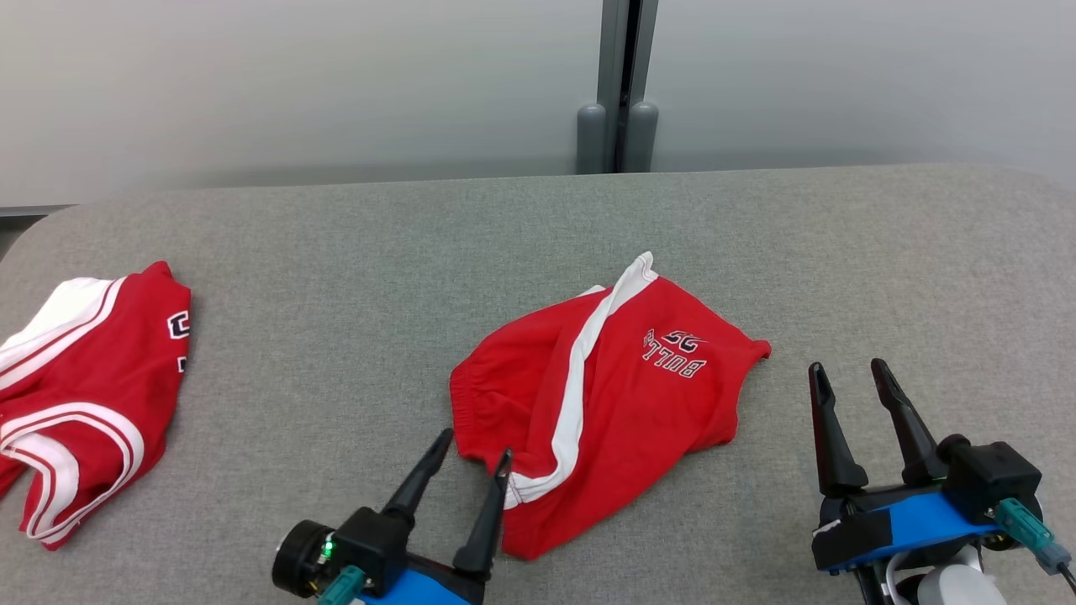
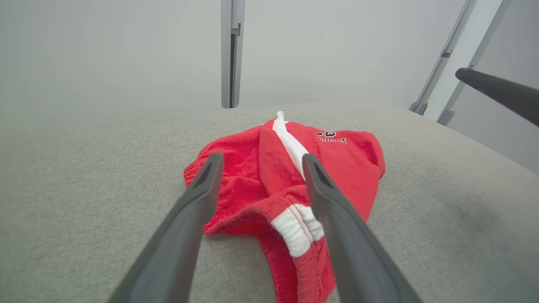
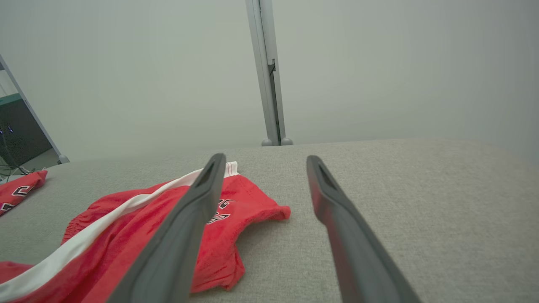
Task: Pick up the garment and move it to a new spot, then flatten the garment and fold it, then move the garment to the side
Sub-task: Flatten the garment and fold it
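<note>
Nothing grabbed yet: the left gripper is poised at the red garment!
It lies rumpled mid-worktop, towards the front edge. Both jaws gape wide and empty, the right gripper just off its right side. Lifting, flattening, folding and side-shifting all look undone.

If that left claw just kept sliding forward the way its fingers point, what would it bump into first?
Most likely the red shorts: the left gripper is open and aimed at their near edge. Its height above the cloth is hard to judge.
</note>
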{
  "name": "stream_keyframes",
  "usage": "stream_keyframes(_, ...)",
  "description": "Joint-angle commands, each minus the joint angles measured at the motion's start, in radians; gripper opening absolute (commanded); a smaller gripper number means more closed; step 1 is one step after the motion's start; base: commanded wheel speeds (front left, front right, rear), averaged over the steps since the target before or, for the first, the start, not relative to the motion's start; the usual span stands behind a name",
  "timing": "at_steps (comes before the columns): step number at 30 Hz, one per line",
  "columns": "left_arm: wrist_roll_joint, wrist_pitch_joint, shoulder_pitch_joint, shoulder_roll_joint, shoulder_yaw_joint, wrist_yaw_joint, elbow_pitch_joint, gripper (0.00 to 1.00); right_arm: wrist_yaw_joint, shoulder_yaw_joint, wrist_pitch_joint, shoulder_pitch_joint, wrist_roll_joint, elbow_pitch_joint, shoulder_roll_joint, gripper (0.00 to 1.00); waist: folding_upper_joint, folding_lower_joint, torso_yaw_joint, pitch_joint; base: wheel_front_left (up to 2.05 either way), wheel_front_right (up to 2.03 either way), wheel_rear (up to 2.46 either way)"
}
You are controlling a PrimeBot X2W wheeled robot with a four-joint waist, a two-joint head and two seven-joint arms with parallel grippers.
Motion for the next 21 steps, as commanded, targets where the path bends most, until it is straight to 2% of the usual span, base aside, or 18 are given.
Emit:
stream_keyframes(1,0.007,-0.003,0.003,0.003,0.014,0.006,-0.009,1.0,0.0,-0.001,-0.003,0.013,0.003,-0.003,-0.001,1.0,0.0,0.0001,0.001,-0.001,0.0,0.0,0.0)
stream_keyframes(9,0.038,-0.003,0.014,-0.006,0.183,0.054,-0.086,1.0,0.0,-0.007,-0.003,0.011,-0.004,-0.002,-0.001,1.0,0.0,0.0001,0.0,-0.01,0.0,0.0,0.0)
stream_keyframes(21,0.106,-0.003,0.001,-0.013,0.391,0.076,-0.096,1.0,0.0,-0.015,-0.003,0.013,-0.018,0.011,-0.001,1.0,0.0,0.0001,-0.015,-0.011,0.0,0.0,0.0)
